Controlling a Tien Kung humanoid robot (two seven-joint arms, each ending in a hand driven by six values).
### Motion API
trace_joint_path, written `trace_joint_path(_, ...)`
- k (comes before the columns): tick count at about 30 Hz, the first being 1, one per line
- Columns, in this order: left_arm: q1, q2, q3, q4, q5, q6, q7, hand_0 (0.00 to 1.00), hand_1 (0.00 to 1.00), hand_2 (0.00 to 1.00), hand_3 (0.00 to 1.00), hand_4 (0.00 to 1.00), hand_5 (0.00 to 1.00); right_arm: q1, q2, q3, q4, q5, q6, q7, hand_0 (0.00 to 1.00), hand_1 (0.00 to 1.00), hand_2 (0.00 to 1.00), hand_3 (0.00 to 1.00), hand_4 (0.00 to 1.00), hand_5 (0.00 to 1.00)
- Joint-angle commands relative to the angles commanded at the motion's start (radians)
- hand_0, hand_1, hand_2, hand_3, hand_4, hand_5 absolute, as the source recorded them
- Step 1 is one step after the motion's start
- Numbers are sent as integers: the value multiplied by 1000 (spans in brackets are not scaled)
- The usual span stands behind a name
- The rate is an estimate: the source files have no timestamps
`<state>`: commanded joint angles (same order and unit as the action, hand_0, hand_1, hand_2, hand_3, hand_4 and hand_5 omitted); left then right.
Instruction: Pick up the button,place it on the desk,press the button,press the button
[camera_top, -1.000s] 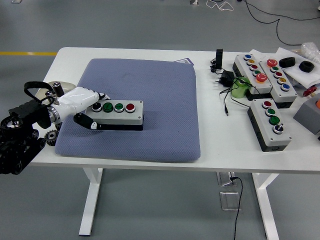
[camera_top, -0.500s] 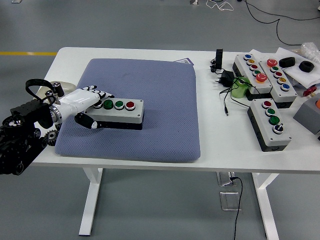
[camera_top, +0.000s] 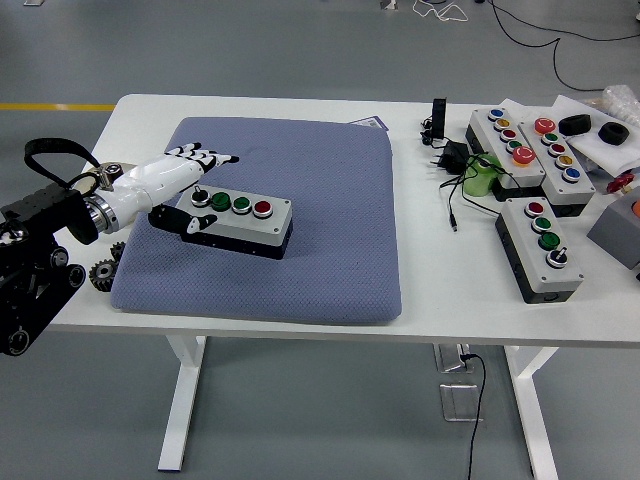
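The left robot hand (camera_top: 178, 188) reaches in from the counter's (camera_top: 300, 105) left edge, its white fingers (camera_top: 205, 157) stretched flat and spread above the left end of the button box (camera_top: 238, 221), its dark thumb against that end; it is not gripping the box. The box, with four buttons, lies slightly askew on the left half of the blue pad (camera_top: 300, 190). More button boxes (camera_top: 541, 247) crowd the counter's right end.

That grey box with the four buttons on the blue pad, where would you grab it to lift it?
Probably across the long sides of the button box, at its left end nearest the left hand. The top is crowded with buttons, so pinching the plain side walls avoids pressing any. The box lies flat on the blue pad, slightly skewed.
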<state>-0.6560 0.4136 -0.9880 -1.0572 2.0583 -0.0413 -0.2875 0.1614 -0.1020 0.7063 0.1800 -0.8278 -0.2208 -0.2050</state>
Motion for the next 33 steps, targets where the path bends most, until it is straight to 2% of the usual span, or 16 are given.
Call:
trace_joint_path(1, 7, 0, -12, -20, -3, 5, 9, 998, 995, 998, 998, 456, 2, 0, 0, 1, 0, -2, 0, 0, 646, 590, 649, 632, 239, 257)
trace_joint_path(6, 40, -5, -41, -152, 13, 93, 103, 998, 995, 998, 998, 456, 2, -2, 0, 5, 0, -6, 0, -1, 646, 590, 649, 632, 239, 257)
trace_joint_path(7, 43, -8, -36, -182, 38, 100, 129, 314, 298, 329, 872, 455, 2, -2, 0, 6, 0, -9, 0, -2, 649, 589, 648, 632, 239, 257)
trace_joint_path(9, 44, -11, -30, -213, 71, 91, 162, 314, 298, 329, 872, 455, 2, -1, 0, 8, 0, -12, 0, -3, 649, 589, 648, 632, 239, 257)
trace_joint_path(12, 42, -21, -12, -248, 125, 41, 234, 314, 298, 329, 872, 455, 2, -1, 0, 8, 0, -13, 0, -3, 649, 589, 648, 632, 239, 257)
trace_joint_path(13, 41, -23, -8, -253, 132, 24, 253, 41, 85, 163, 819, 441, 2, -1, 0, 8, 0, -14, 0, -3, 648, 589, 645, 632, 238, 256)
trace_joint_path(16, 37, -27, 3, -255, 140, -30, 328, 41, 85, 163, 819, 441, 2, 1, -1, 15, 0, -20, 0, -4, 648, 589, 645, 632, 238, 256)
trace_joint_path(18, 36, -27, 5, -252, 132, -60, 355, 41, 85, 163, 819, 441, 2, 1, -1, 20, 0, -25, 0, -4, 648, 589, 645, 632, 238, 256)
trace_joint_path(19, 36, -27, 6, -251, 129, -68, 360, 2, 2, 86, 803, 412, 2, 2, -1, 21, 0, -26, 0, -4, 648, 588, 644, 632, 238, 256)
trace_joint_path(24, 37, -24, 8, -247, 83, -115, 373, 2, 2, 86, 803, 412, 2, 3, -1, 28, 0, -33, 1, -5, 648, 588, 644, 632, 238, 256)
trace_joint_path(25, 38, -23, 12, -249, 74, -126, 375, 2, 2, 49, 799, 364, 2, 3, -1, 27, 0, -31, 0, -4, 648, 588, 645, 632, 238, 256)
trace_joint_path(29, 41, -16, 27, -263, 74, -162, 380, 2, 2, 49, 799, 364, 2, 3, -1, 28, 0, -32, 0, -5, 648, 588, 645, 632, 238, 256)
trace_joint_path(33, 43, -14, 43, -272, 69, -173, 382, 2, 2, 35, 784, 344, 2, 3, 0, 27, 0, -29, -1, -5, 648, 587, 644, 630, 238, 256)
